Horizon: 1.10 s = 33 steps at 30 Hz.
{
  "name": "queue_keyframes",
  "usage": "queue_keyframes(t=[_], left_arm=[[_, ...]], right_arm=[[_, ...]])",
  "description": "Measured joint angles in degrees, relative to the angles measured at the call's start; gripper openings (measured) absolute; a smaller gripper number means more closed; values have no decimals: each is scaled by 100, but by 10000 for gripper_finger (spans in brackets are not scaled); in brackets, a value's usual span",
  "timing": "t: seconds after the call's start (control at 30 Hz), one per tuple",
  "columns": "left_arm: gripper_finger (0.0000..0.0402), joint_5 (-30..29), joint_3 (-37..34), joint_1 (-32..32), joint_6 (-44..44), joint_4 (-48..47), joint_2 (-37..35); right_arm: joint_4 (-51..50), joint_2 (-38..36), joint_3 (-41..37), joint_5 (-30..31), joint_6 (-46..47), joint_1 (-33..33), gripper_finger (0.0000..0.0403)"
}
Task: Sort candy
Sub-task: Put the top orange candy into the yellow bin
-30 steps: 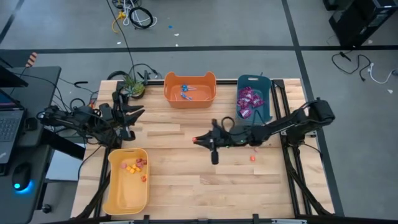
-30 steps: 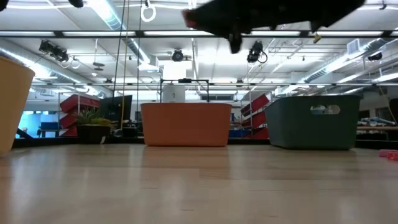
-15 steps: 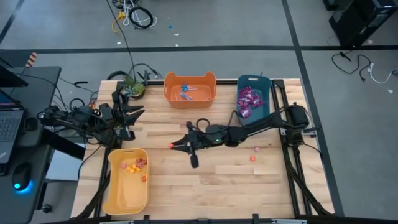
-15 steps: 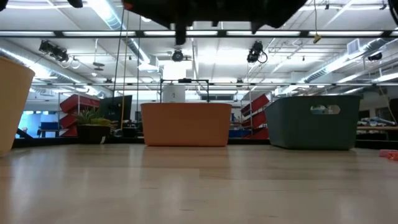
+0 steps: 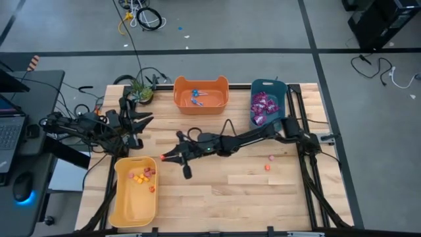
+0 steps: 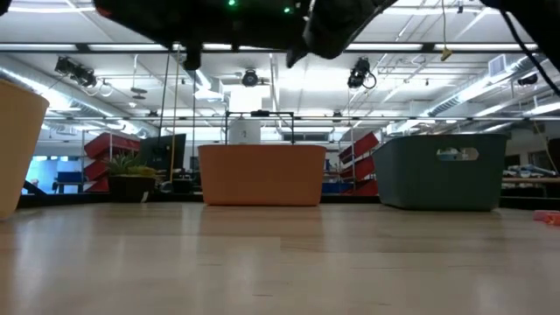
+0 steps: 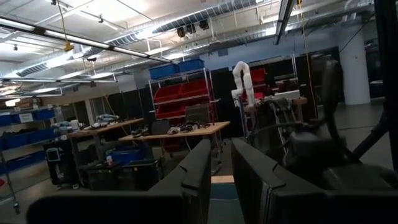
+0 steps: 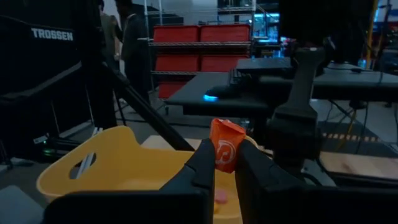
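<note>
Your right gripper [image 5: 164,158] is stretched far across the table [image 5: 217,191], hanging in the air just beside the yellow bin's [image 5: 125,210] corner at about 1 o'clock from that bin. Its fingers [image 8: 202,165] are pinching a small orange-red wrapped candy [image 8: 224,145]; in the right wrist view you can see a crinkled, glossy wrapper with a pale round mark on it, standing upright between the two pads, with the yellow bin just beyond it. From above, the same piece shows only as a small red dot at the gripper's tip.

Inside the yellow bin lie several tiny orange, red and pink pieces [image 5: 143,176], clustered toward its 12 o'clock end. Two more small reddish pieces [image 5: 268,167] sit loose on the wood at about 3 o'clock from table centre. The orange bin [image 5: 200,105] at 12 o'clock holds a few blue-wrapped lollipops [image 5: 196,97], and the teal bin [image 5: 279,118] at about 1 o'clock holds a heap of shiny purple packets [image 5: 263,107].

Your left gripper [image 5: 141,124] waits over the table, just inside its 10 o'clock edge, holding nothing, its fingers [image 7: 196,174] set a narrow gap apart.
</note>
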Motion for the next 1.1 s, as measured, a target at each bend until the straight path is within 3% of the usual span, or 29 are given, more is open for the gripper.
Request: queue_keyframes(t=[0.33,0.73,0.9,1.1], left_arm=[[67,-2,0,0,-118,1,-4],[67,-2,0,2,-116,-4,-4],[67,-2,0,1,-116,-63,-4],[67,-2,0,-1,-116,-163,-4]], right_arm=[[-5,1028,1096,-51,-68,-46,36],[-34,2206,2247,-666,558,-138,32],[-116,2290,2431,-875,740,-181,35],[-145,2287,2428,-892,752,-210,71]])
